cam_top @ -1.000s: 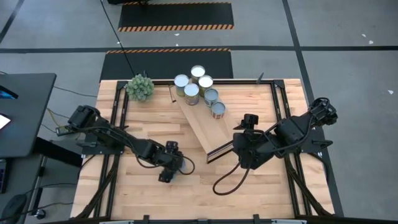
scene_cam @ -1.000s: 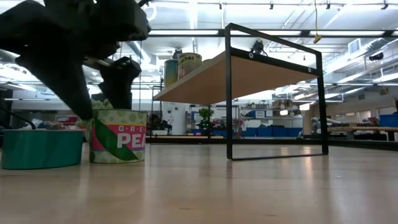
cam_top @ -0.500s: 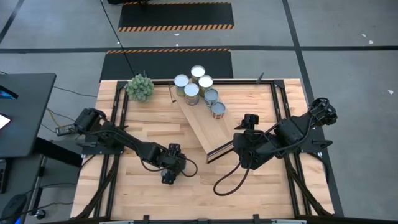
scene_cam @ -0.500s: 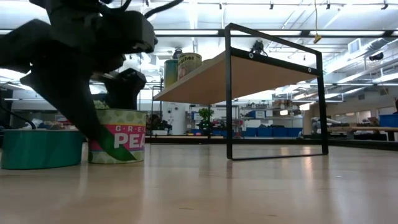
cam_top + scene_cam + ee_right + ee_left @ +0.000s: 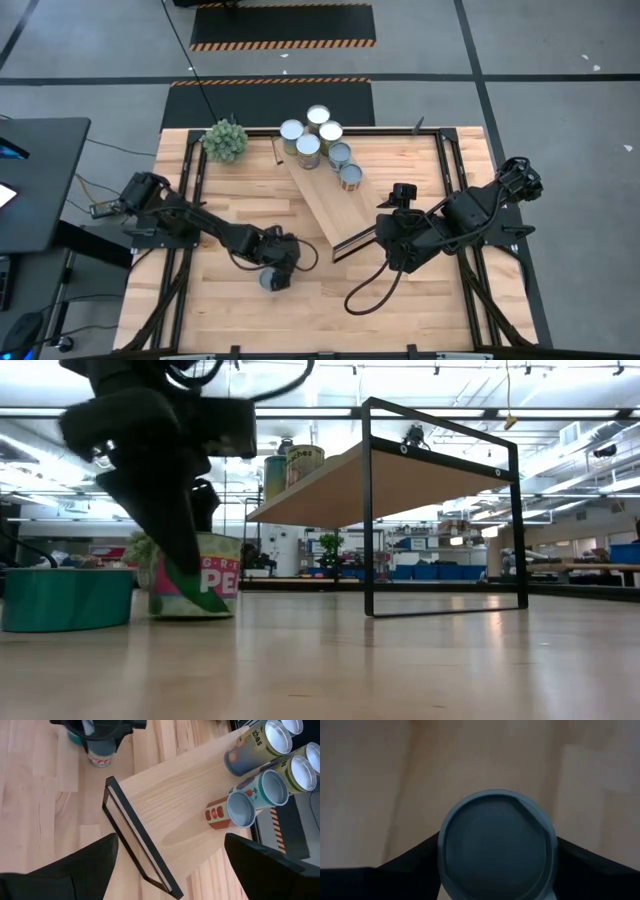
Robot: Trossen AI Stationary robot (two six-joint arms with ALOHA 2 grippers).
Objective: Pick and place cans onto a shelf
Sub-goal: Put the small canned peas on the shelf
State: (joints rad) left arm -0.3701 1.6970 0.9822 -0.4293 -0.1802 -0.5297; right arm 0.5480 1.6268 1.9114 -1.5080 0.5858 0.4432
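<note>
A can with a pink and green "PEAS" label (image 5: pixel 205 575) stands upright on the table near its front left. It also shows, from above, in the left wrist view (image 5: pixel 497 845). My left gripper (image 5: pixel 273 270) is down over it and shut on it. My right gripper (image 5: pixel 165 885) hangs open and empty above the near end of the light-wood shelf (image 5: pixel 320 195). Several cans (image 5: pixel 318 135) stand at the shelf's far end. My left gripper holds the peas can between its two fingers, one on each opposite side of the can's wall (image 5: pixel 441 845). The fingers come from above, pointing down, and one finger (image 5: pixel 185 550) reaches down the can's side. The can stands upright with its bottom on the table.
A teal can (image 5: pixel 65 598) stands on the table just beside the peas can. A green spiky plant ball (image 5: pixel 226 140) sits at the far left corner. The shelf's dark frame (image 5: pixel 440 510) stands at the table's middle. Bare wood lies along the near edge.
My left gripper has shifted a little toward the table's right edge and come down around the peas can. The can has stayed standing on the table.
</note>
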